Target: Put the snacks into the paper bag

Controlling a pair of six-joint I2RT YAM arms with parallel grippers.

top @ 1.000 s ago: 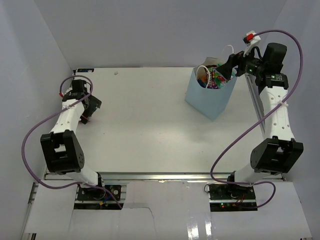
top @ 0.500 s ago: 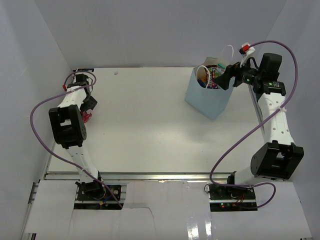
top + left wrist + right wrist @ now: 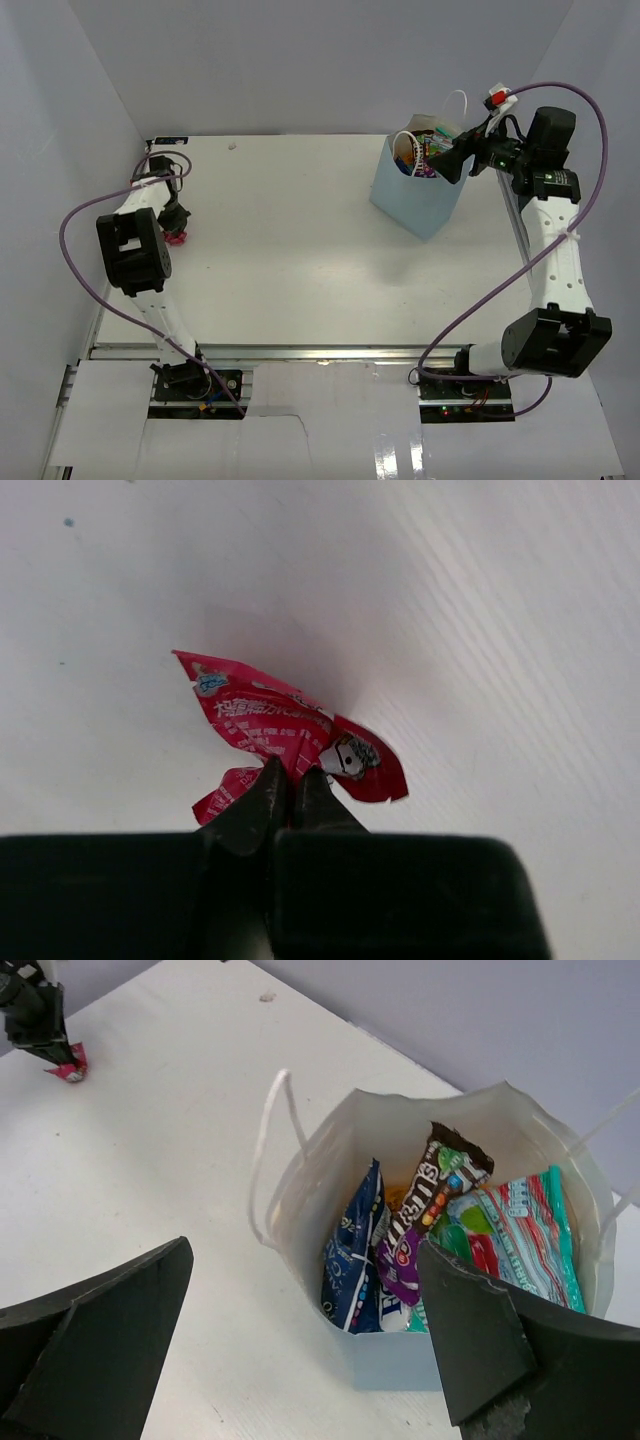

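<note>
The left tool nips the red wrapper low at the worktop's left side. Further right stands the paper bag with packets inside. The right tool hangs over it, spread wide.

My right claw, spread wide, hangs over the paper bag; dark blue packet and purple candy pack stand inside.

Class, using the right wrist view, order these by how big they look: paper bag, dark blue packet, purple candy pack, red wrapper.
1. paper bag
2-3. dark blue packet and purple candy pack: alike, both partly buried, so unranked
4. red wrapper, though it lies farthest from the camera
</note>
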